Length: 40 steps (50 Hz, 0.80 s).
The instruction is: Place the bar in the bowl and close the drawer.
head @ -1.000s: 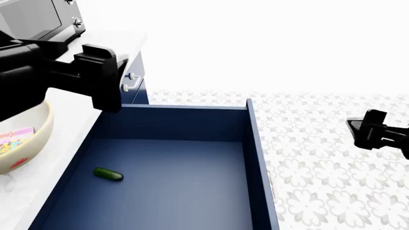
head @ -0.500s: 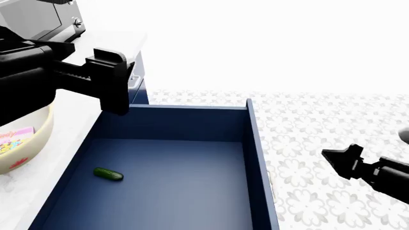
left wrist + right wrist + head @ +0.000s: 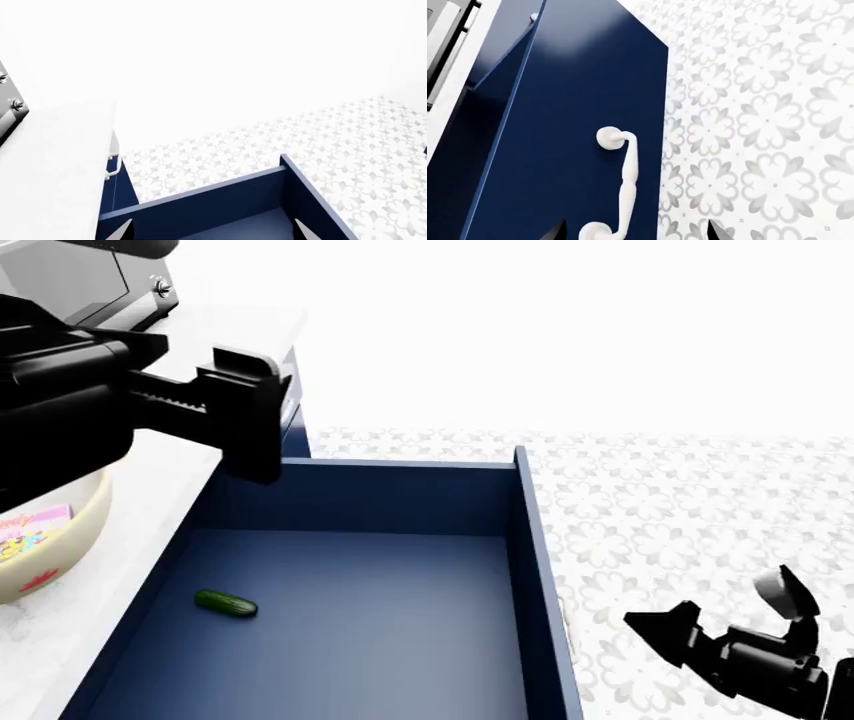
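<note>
The cream-white bowl (image 3: 60, 540) stands on the counter at the far left, and the pink and yellow bar (image 3: 30, 528) lies inside it. The navy drawer (image 3: 374, 570) is open wide, its floor also in the left wrist view (image 3: 267, 225). My left gripper (image 3: 251, 425) is open and empty, above the drawer's far left corner (image 3: 212, 235). My right gripper (image 3: 721, 612) is open and empty, low over the floor to the right of the drawer. It faces the drawer's outer front panel (image 3: 567, 125) and its white handle (image 3: 625, 185), which sits ahead of the fingertips (image 3: 557, 231).
A small dark green cucumber (image 3: 226, 604) lies on the drawer floor. A silver oven (image 3: 80, 280) stands on the white counter (image 3: 160, 500) at the back left. A navy cabinet door with a white handle (image 3: 113, 167) is beyond the drawer. Patterned floor tiles (image 3: 667, 500) spread to the right.
My left gripper has moved right, toward the drawer's far corner. My right gripper has dropped and moved left, toward the drawer's front panel.
</note>
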### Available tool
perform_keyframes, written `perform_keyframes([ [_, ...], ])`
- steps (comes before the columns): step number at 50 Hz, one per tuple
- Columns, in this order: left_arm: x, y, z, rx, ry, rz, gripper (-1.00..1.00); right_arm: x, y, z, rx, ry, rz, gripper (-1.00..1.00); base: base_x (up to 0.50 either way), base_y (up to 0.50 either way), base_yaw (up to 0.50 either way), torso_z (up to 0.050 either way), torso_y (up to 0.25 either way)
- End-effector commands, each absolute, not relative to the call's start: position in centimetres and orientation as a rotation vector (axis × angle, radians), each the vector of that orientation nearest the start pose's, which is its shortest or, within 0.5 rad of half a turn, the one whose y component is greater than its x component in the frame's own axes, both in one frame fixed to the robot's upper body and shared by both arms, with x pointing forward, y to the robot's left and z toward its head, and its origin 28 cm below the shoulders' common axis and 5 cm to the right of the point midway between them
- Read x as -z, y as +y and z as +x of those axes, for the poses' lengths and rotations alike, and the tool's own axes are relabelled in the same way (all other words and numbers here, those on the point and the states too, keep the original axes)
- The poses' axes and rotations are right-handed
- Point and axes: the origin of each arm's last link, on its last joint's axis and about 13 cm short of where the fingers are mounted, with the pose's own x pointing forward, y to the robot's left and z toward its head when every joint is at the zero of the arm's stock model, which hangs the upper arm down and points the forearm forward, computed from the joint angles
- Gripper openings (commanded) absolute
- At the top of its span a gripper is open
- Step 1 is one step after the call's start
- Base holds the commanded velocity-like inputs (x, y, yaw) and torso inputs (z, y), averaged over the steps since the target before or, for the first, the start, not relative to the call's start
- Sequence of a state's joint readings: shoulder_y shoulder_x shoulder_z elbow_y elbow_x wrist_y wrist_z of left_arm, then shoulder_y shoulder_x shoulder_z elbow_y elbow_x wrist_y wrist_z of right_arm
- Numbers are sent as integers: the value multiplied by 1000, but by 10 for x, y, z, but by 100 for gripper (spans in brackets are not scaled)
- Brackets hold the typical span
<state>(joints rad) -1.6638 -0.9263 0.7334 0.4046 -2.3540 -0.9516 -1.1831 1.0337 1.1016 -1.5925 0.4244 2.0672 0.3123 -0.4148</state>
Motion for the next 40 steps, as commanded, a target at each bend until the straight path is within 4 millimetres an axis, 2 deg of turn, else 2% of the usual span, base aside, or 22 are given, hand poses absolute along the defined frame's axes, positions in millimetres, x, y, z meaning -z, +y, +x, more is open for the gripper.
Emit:
perform_keyframes([
  [1,-368,235,178,306,215,115,100,-61,-282,245,-494,815,729,100,0,0,0,0,0],
  [15,-367,235,177,307,219,116,100,-45,-272,256,-704,855,818,100,0,0,0,0,0],
  [29,-367,235,178,306,222,120,100,-33,-258,267,-759,898,821,100,0,0,0,0,0],
  [40,-366,234,178,309,224,120,100,-30,-236,276,-832,952,786,100,0,0,0,0,0],
])
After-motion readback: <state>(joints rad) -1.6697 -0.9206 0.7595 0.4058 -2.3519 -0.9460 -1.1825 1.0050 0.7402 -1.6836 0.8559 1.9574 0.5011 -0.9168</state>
